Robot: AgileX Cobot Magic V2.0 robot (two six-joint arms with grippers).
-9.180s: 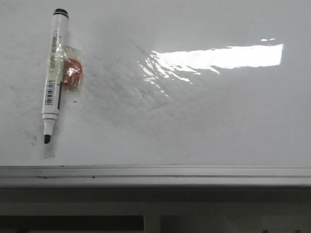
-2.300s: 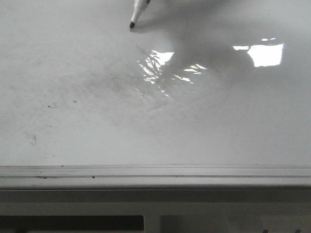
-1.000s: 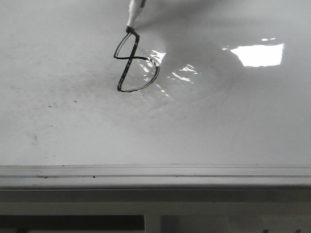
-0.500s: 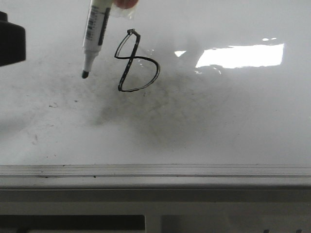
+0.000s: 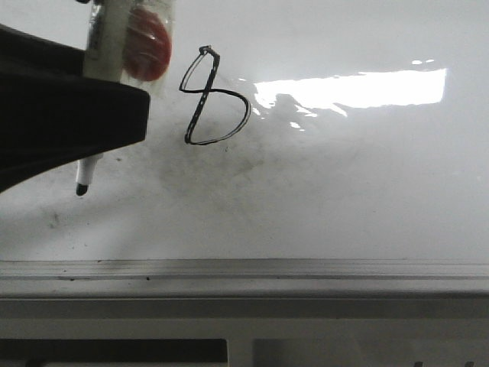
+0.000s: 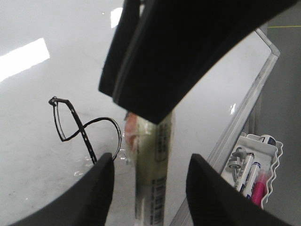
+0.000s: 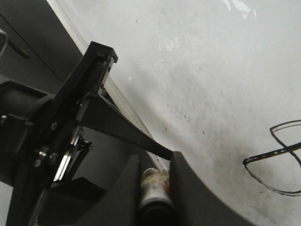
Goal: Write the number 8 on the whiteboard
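Marker (image 5: 98,99) moved left, tip toward frame

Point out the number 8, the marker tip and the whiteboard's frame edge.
number 8 (image 5: 205,95), front view, on the crossing of its loops.
marker tip (image 5: 81,189), front view, on the black nib.
whiteboard (image 5: 306,269), front view, on its grey frame edge.
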